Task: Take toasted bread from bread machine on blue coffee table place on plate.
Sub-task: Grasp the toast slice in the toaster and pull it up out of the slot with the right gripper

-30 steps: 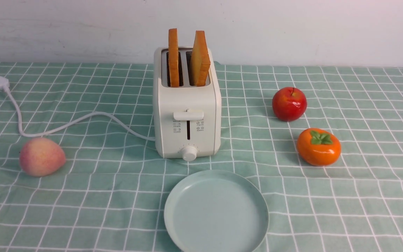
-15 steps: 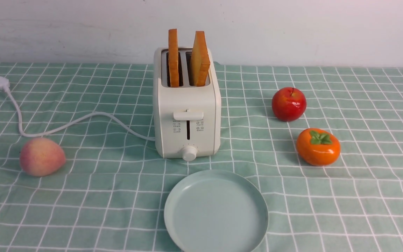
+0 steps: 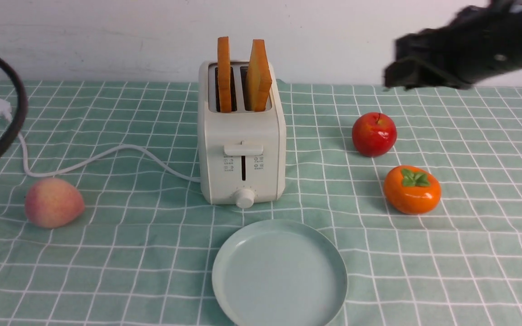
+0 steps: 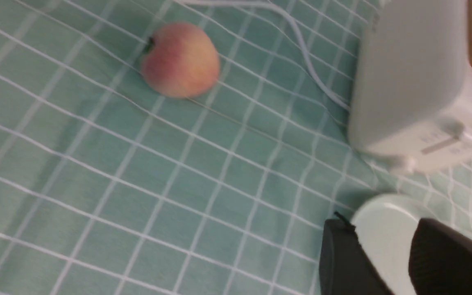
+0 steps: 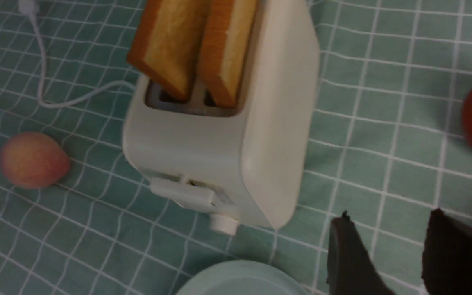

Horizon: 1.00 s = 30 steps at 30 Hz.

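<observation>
Two slices of toasted bread stand upright in the slots of the cream bread machine (image 3: pixel 242 149): the left slice (image 3: pixel 224 74) and the right slice (image 3: pixel 259 74). In front of it, the plate (image 3: pixel 279 274) lies bare on the checked blue coffee table (image 3: pixel 107 253). My right arm (image 3: pixel 460 50) hangs blurred at the upper right, apart from the toaster. In its wrist view the right gripper (image 5: pixel 391 217) is open over cloth, with both slices (image 5: pixel 166 45) (image 5: pixel 228 49) ahead. The left gripper (image 4: pixel 381 223) is open, with the plate (image 4: pixel 387 241) showing through the gap.
A peach (image 3: pixel 54 202) lies left of the toaster, by the white power cord (image 3: pixel 107 156). A red apple (image 3: pixel 374 134) and an orange persimmon (image 3: pixel 413 189) sit to the right. A dark cable (image 3: pixel 14 117) of the left arm curves in at the left edge.
My right arm has swung into the front view at the upper right, and a dark cable has appeared at the left edge. Toast, toaster, plate and fruit have not moved.
</observation>
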Each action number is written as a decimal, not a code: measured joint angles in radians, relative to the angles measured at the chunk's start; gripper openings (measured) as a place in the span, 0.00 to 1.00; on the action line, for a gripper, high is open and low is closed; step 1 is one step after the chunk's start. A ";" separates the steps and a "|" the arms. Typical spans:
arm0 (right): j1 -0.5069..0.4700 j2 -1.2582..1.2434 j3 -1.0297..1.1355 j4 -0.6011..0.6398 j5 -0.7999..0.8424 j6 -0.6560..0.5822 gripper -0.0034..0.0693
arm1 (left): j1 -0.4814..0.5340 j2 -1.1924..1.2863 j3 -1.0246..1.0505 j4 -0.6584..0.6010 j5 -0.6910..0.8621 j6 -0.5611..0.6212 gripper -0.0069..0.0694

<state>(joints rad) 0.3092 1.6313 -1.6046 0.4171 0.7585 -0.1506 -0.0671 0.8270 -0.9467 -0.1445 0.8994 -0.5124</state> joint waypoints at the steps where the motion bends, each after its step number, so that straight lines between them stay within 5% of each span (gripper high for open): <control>1: 0.020 0.048 -0.055 0.004 0.002 -0.003 0.45 | 0.000 0.000 0.000 -0.034 0.018 0.041 0.40; 7: 0.117 0.395 -0.502 0.007 0.055 0.017 0.66 | 0.000 0.000 0.000 -0.190 0.138 0.276 0.40; 11: 0.127 0.559 -0.738 -0.030 0.116 0.105 0.76 | 0.000 0.000 0.000 -0.218 0.142 0.293 0.40; 17: 0.126 0.721 -0.900 -0.143 0.179 0.247 0.77 | -0.031 0.000 0.000 -0.215 0.141 0.294 0.40; 24: 0.126 0.731 -0.907 -0.168 0.197 0.267 0.51 | -0.109 0.000 0.000 -0.201 0.127 0.297 0.40; 25: 0.126 0.714 -0.907 -0.168 0.201 0.265 0.36 | -0.110 0.000 0.000 -0.200 0.122 0.297 0.40; 28: 0.126 0.648 -0.907 -0.172 0.210 0.258 0.17 | -0.111 0.000 0.000 -0.200 0.116 0.297 0.40; 30: 0.120 0.584 -0.907 -0.177 0.214 0.254 0.19 | -0.111 0.000 0.000 -0.200 0.115 0.297 0.40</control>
<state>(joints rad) 0.4296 2.2151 -2.5112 0.2402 0.9724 0.1034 -0.1782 0.8270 -0.9467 -0.3444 1.0141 -0.2152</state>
